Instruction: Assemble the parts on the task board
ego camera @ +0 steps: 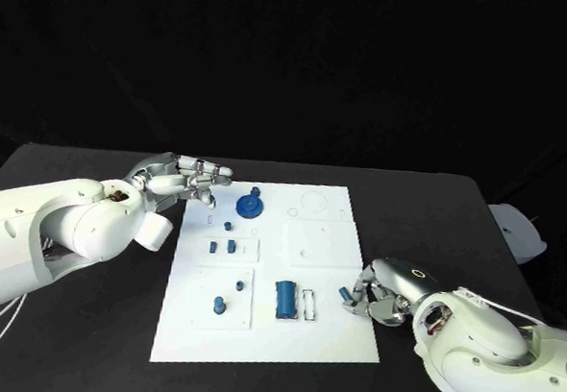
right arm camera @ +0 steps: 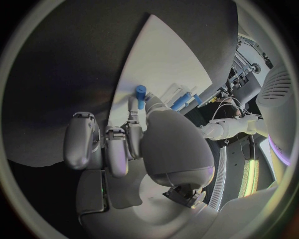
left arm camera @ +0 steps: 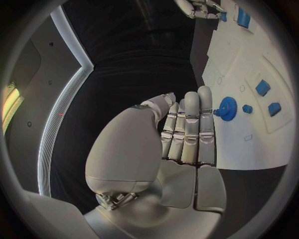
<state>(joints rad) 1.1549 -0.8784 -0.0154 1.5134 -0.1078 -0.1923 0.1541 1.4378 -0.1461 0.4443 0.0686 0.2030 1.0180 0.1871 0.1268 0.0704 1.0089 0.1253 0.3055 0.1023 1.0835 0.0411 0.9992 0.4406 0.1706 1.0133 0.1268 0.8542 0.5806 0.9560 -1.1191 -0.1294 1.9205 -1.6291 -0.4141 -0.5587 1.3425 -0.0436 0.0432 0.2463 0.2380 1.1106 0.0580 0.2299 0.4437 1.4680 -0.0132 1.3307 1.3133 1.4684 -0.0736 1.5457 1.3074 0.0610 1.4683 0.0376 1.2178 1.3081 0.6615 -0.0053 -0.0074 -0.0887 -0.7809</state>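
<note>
Board (ego camera: 322,341): white plate, table centre, on the black table (ego camera: 56,342).

Right hand (ego camera: 380,300): at the board's 4 o'clock edge, fingers pinched on a small blue peg (right arm camera: 141,94); in the right wrist view the peg stands up from the fingertips over the board's rim. Step in hand, by judgement: carrying this peg to its seat. Next move calls for lining the peg upright over a matching hole and pressing it in; which hole cannot be told, the recesses being too small to read.

Left hand (ego camera: 181,181): at the board's 10 o'clock corner, fingers straight and close together, holding nothing; touching nothing that shows.

Gear (ego camera: 249,205): blue, seated near the board's 11 o'clock, just beside the left hand's fingertips.

Block (ego camera: 285,299): blue, oblong, right of board centre, near the right hand. Likely obstacle if the peg travels inward.

Small blue pieces (ego camera: 222,246): several, at 9 and 7 o'clock, well apart from both hands.
</note>
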